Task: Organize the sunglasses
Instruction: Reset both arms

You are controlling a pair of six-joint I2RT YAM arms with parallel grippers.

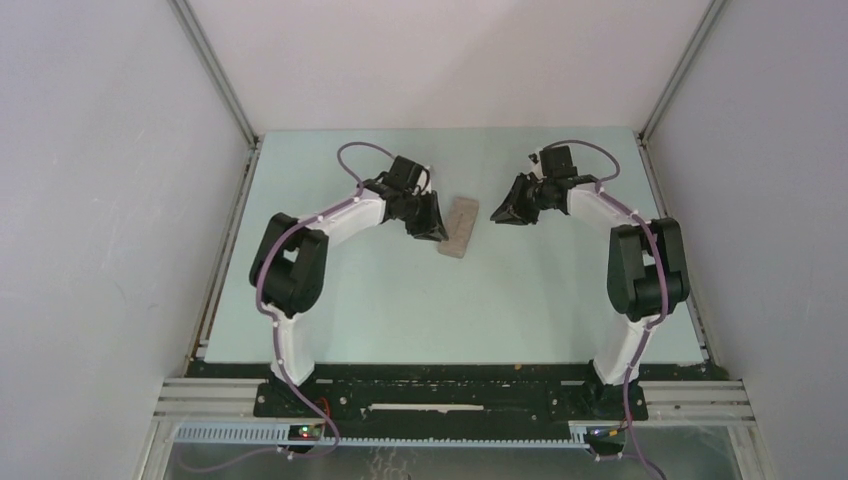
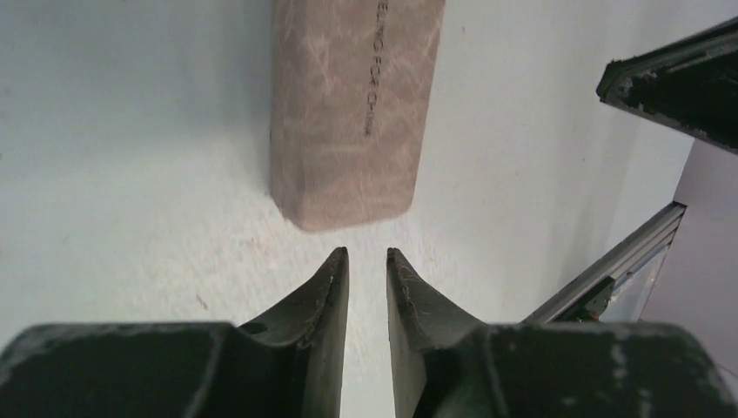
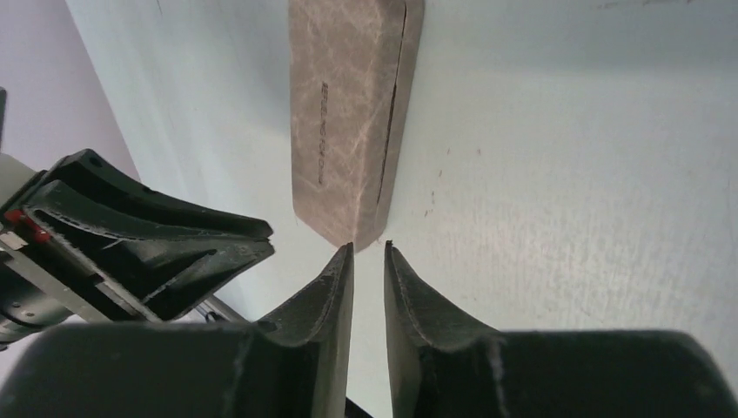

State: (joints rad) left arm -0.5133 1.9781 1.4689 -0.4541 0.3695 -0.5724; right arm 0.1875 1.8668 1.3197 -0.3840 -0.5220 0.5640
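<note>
The sunglasses are not in view in any frame. A grey-brown oblong case (image 1: 460,227) lies closed on the table between the two grippers. It also shows in the left wrist view (image 2: 348,113) and in the right wrist view (image 3: 348,113). My left gripper (image 1: 432,222) sits just left of the case; its jaws (image 2: 366,252) are almost together with nothing between them. My right gripper (image 1: 505,210) is a little to the right of the case, apart from it; its jaws (image 3: 369,246) are almost together and empty.
The pale green table (image 1: 400,310) is walled by white panels and metal rails (image 1: 225,240) on left, right and back. The right gripper's fingers (image 2: 679,78) show in the left wrist view, and the left gripper's fingers (image 3: 148,235) in the right wrist view.
</note>
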